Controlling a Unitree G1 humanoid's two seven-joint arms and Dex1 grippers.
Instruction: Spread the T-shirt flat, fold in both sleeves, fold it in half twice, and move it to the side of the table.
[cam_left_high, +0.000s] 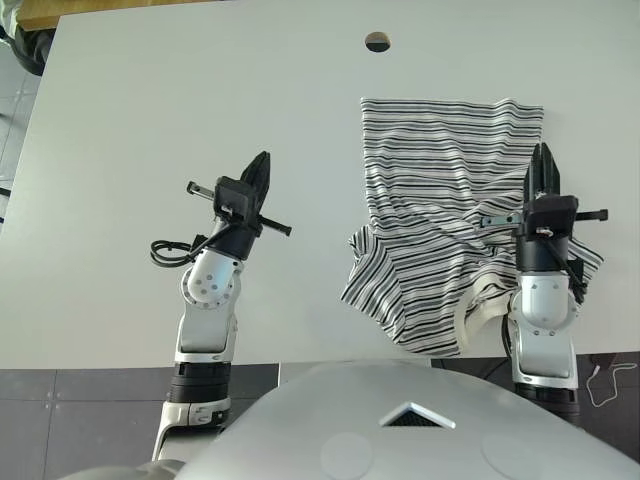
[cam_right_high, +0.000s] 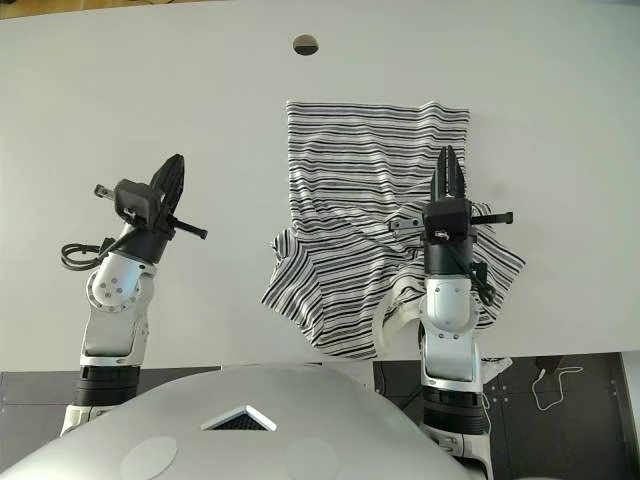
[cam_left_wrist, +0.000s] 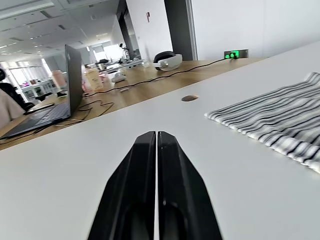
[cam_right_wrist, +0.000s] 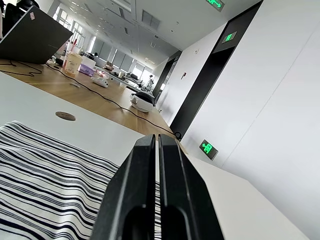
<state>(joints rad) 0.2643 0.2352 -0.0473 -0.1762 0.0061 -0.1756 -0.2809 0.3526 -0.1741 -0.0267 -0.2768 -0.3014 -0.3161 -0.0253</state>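
Observation:
A black-and-white striped T-shirt (cam_left_high: 440, 190) lies crumpled on the right half of the white table (cam_left_high: 200, 120), its far hem fairly straight and its near part bunched, with a pale collar band (cam_left_high: 475, 305) near the front edge. My right gripper (cam_left_high: 542, 158) hovers over the shirt's right side, fingers shut and empty. My left gripper (cam_left_high: 262, 168) hangs above bare table left of the shirt, also shut with nothing held. In the wrist views, the left fingers (cam_left_wrist: 157, 145) and the right fingers (cam_right_wrist: 157, 145) are pressed together, with the shirt (cam_left_wrist: 280, 120) off to one side.
A round cable hole (cam_left_high: 377, 41) sits in the table beyond the shirt. A wooden desk (cam_left_wrist: 125, 87) with a laptop (cam_left_wrist: 50, 107) and cables stands behind the table. The left half of the table is bare.

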